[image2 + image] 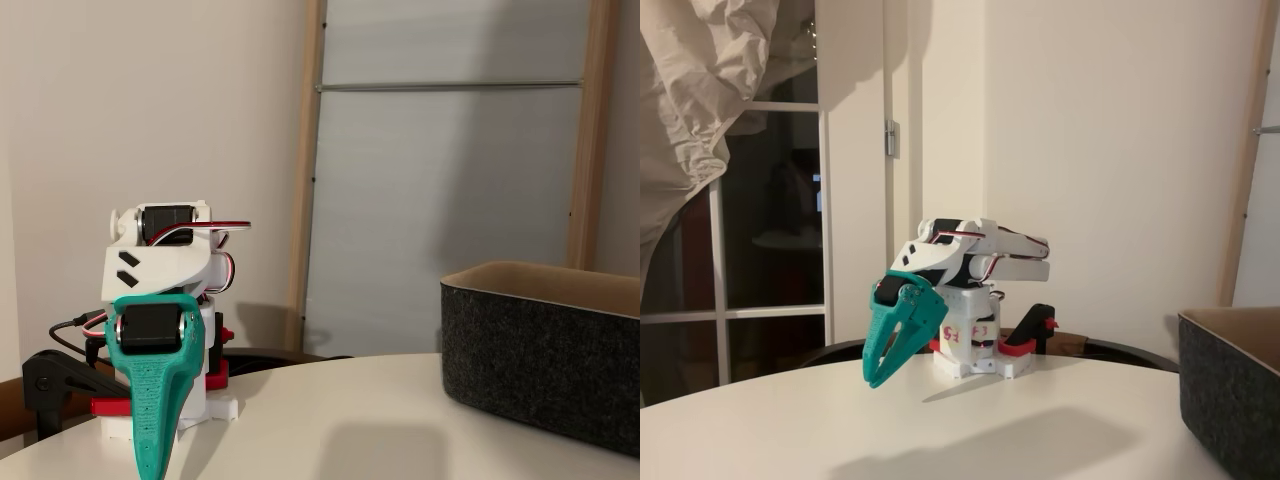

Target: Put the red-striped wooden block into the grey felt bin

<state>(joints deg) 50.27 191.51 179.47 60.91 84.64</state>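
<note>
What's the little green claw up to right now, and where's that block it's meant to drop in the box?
Gripper shut, empty, nearly level above the table. Grey felt bin standing apart, to its right. Block not sighted. Nothing between arm and bin.

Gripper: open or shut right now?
Shut. The teal gripper points nearly level above the table, its fingers meeting at the tip, nothing between them.

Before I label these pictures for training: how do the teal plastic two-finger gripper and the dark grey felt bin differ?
The teal plastic gripper is smooth, narrow and tapers to a point; the dark grey felt bin is fuzzy, speckled, wide and straight-walled. The gripper reaches out nearly level from the white arm, its tip clear of the table; the bin sits flat on the white round table. The gripper's fingers are together; the bin is open-topped. Both are over the same table.
</note>
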